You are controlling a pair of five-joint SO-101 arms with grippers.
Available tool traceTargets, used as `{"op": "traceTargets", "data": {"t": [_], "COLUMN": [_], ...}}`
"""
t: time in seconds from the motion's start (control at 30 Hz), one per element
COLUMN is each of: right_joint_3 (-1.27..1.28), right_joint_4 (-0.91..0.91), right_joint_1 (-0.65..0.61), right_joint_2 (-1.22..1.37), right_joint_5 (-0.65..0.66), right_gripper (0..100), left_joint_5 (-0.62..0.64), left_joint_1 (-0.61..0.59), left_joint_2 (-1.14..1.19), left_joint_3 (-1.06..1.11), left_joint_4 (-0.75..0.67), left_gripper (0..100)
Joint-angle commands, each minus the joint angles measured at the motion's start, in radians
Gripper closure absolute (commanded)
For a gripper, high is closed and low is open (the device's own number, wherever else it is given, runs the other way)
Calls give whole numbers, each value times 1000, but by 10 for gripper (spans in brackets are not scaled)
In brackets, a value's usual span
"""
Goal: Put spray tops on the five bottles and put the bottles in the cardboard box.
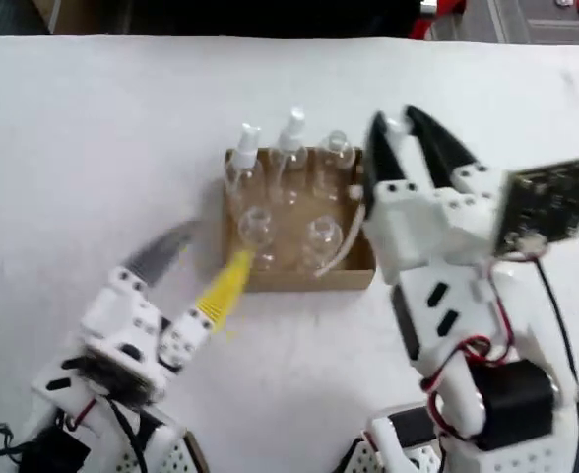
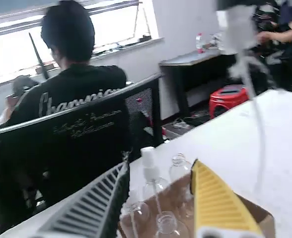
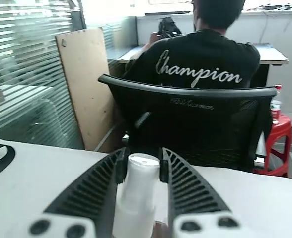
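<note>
Inside the cardboard box point(image 1: 299, 280), five bottles point(image 1: 321, 236), two with spray tops point(image 1: 291, 126).

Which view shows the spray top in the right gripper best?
Right wrist view: the spray top sits close, clamped in the right gripper. Left wrist view shows it farther off, tube dangling. In the high view the gripper covers most of it.

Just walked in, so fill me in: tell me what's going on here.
Five clear plastic bottles stand in the brown cardboard box: two wear white spray tops, three are uncapped. The right gripper holds another white spray top near the box; the open left gripper sits by the box's front.
</note>
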Motion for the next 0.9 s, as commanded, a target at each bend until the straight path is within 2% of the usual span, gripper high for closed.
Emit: {"op": "traceTargets", "data": {"t": [0.0, 0.17, 0.3, 0.47, 0.63, 0.87], "right_joint_3": [57, 183, 236, 241, 245, 242], "right_joint_4": [-82, -200, -213, -93, -54, 81], "right_joint_1": [-56, -64, -88, -157, -220, -364], "right_joint_2": [-8, -8, -18, -77, -213, -277], "right_joint_5": [14, 14, 14, 15, 15, 15], "right_gripper": [982, 982, 982, 982, 983, 983], "left_joint_5": [-32, 64, 158, 201, 199, 204], "left_joint_1": [117, 180, 177, 177, 177, 105], "left_joint_2": [-5, -5, -5, -5, -5, -5], "left_joint_3": [-21, -21, -21, -20, 17, 114], "left_joint_4": [25, -5, -5, 2, -8, -112], "left_gripper": [805, 805, 805, 806, 805, 805]}}
